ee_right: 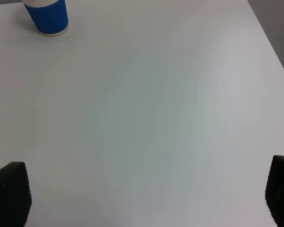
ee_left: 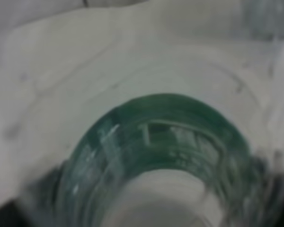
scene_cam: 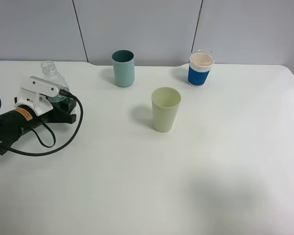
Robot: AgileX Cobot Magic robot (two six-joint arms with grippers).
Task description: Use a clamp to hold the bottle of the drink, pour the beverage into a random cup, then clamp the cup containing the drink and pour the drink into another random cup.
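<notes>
A clear plastic bottle point(scene_cam: 51, 74) with a green band stands at the far left of the white table point(scene_cam: 196, 171). My left gripper point(scene_cam: 63, 108) is around its lower body, and the jaws look closed on it. In the left wrist view the bottle point(ee_left: 170, 137) fills the blurred frame. A teal cup point(scene_cam: 123, 68) stands at the back middle. A pale green cup point(scene_cam: 165, 109) stands in the middle. A blue cup with a white band point(scene_cam: 201, 68) stands at the back right and also shows in the right wrist view point(ee_right: 47, 16). My right gripper point(ee_right: 146, 198) is open and empty over bare table.
The left arm's black cable point(scene_cam: 49, 142) loops on the table beside the left gripper. The table's right edge point(ee_right: 274, 52) shows in the right wrist view. A grey panelled wall point(scene_cam: 147, 29) runs behind the table.
</notes>
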